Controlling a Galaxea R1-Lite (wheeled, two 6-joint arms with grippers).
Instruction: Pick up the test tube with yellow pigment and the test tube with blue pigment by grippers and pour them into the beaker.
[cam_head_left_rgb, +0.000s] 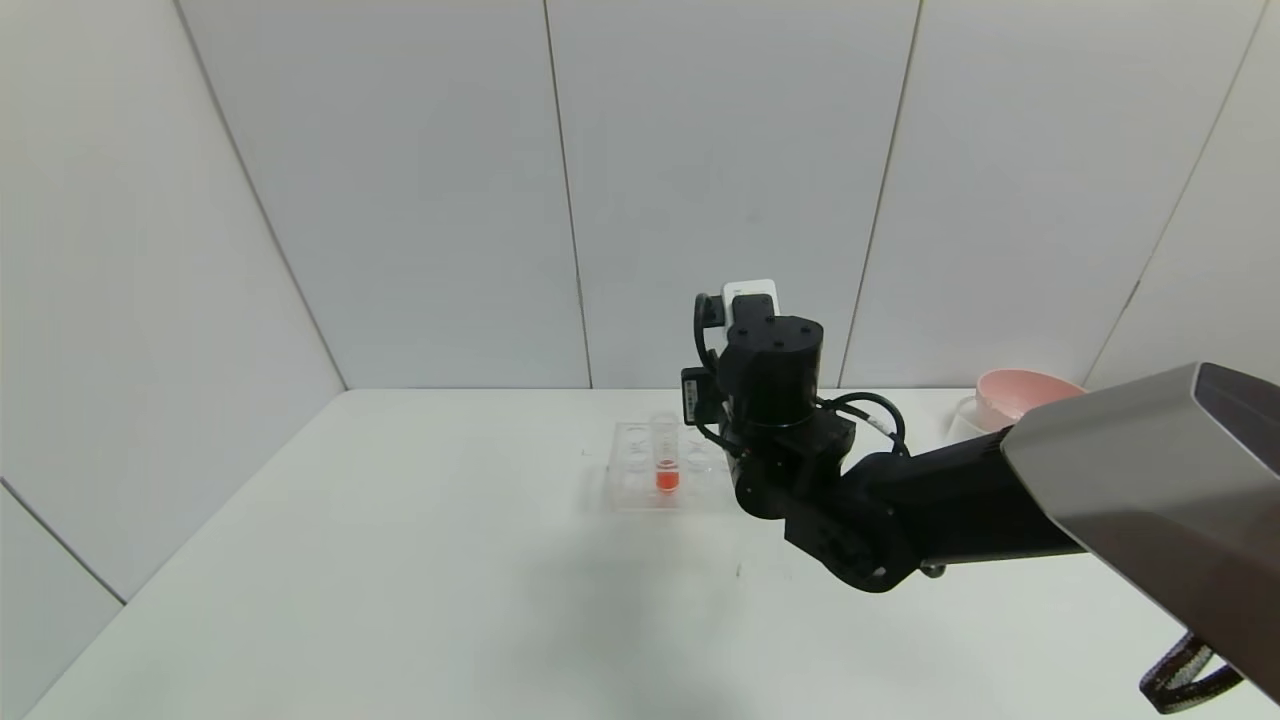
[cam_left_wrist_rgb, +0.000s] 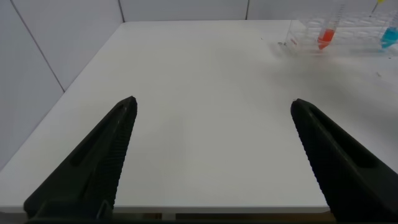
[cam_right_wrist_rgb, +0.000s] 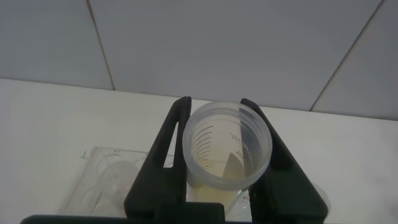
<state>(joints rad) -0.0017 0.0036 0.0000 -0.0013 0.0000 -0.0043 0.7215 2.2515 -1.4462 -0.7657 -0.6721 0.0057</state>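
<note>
We count three tubes, one rack, one bowl and two grippers.

The right gripper (cam_right_wrist_rgb: 215, 102) is clenched on the yellow tube (cam_right_wrist_rgb: 227, 149), one finger on each side of its wall. The wrist camera looks down into its open mouth. A thin pale yellow layer lies at its bottom. The tube is held above the table (cam_head_left_rgb: 400, 550), over the right end of the rack (cam_head_left_rgb: 630, 470). From the head, the wrist of the right arm (cam_head_left_rgb: 900, 500) hides both the fingers and the tube.

The blue tube (cam_left_wrist_rgb: 390, 37) stands in the rack, seen only at the edge of the left wrist view. The red tube (cam_head_left_rgb: 667, 465) stands upright in the rack too, to the blue one's left and apart from it. The rack is clear plastic with several round holes; we cannot count them surely.

The pink bowl (cam_head_left_rgb: 1020, 395) sits at the table's far right corner, well apart from the rack.

The left gripper (cam_left_wrist_rgb: 211, 155) is released, its fingers spread wide with nothing between them, over the bare near left part of the table.

We cannot make out the beaker in any view.

As for writing, a ladder of printed measuring lines runs down the yellow tube's wall, with small figures beside them that we cannot read. We see a small white label on the black box at the right arm's wrist.
</note>
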